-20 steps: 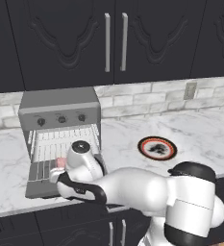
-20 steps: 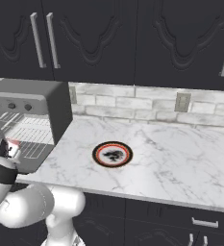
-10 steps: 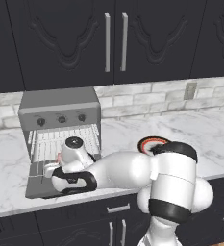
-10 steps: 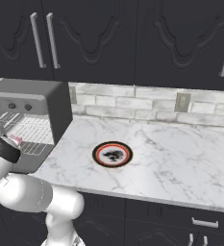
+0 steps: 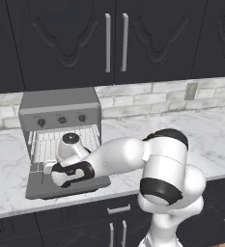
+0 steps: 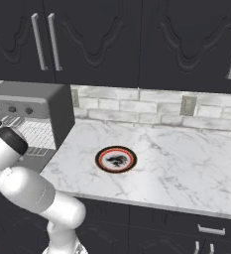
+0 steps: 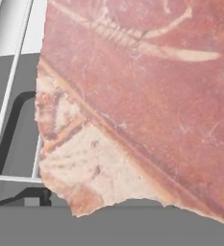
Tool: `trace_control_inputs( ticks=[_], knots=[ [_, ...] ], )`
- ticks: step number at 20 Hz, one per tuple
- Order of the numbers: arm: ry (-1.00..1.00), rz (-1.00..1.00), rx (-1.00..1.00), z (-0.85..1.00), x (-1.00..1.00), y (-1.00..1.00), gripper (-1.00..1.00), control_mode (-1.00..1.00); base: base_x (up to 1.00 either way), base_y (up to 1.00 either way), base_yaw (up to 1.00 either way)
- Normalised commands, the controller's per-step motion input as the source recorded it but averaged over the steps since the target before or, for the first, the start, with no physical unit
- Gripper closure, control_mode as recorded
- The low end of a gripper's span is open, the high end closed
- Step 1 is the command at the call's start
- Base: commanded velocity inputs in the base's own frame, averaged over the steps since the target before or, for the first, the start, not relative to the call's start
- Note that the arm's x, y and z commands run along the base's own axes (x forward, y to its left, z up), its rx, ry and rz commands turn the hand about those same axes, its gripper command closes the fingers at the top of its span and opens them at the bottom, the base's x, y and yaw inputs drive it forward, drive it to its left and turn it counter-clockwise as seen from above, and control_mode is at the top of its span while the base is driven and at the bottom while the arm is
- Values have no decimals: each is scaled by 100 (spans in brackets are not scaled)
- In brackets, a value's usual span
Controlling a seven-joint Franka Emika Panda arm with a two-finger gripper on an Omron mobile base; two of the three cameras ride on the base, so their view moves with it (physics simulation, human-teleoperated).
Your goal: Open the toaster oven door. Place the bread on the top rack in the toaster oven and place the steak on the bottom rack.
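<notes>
So the toaster oven [image 5: 61, 112] sits on the marble counter [image 6: 176, 163] at the left end, under the dark wall cabinets [image 5: 114, 38], and the toaster oven door [image 5: 68, 185] is folded all the way down, lying flat toward the counter's front edge. The arm [image 5: 128, 154] reaches across from the right, with its hand low over the dropped door and right at the oven's mouth, in front of the light wire racks [image 5: 61, 140]. I can't actually see the finger tips in the base views, the wrist covers them, so going by the hand camera: the steak [image 7: 142, 96] is right up against the lens, a reddish-pink slab with pale fatty streaks and a ragged lower edge, held in the gripper over the wire rack bars [image 7: 12, 96] (grey oven metal shows through the bars at the left). The jaws are hidden behind the steak, which is pinched between them, so as far as I can tell it is gripping the meat, not just sitting very close over it. Which rack level the steak is at, I can't tell from these angles. The bread I can't make out anywhere. Over on the right base camera, the red-rimmed plate [image 6: 116, 159] with a dark middle sits on the counter well away from the oven.
</notes>
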Motion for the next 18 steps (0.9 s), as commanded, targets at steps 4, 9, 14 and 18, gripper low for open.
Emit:
trace_control_inputs(
  ticks=[4, 9, 14, 18],
  knots=[
    [0, 0, -3, -9, 31, -5, -100, -100, 0, 0, 0],
    [0, 0, -3, -2, 39, -3, -100, -100, 0, 0, 0],
    [0, 0, -4, 0, 38, -4, -100, -100, 0, 0, 0],
    [0, 0, -6, 1, 23, -2, -100, -100, 0, 0, 0]
  ],
)
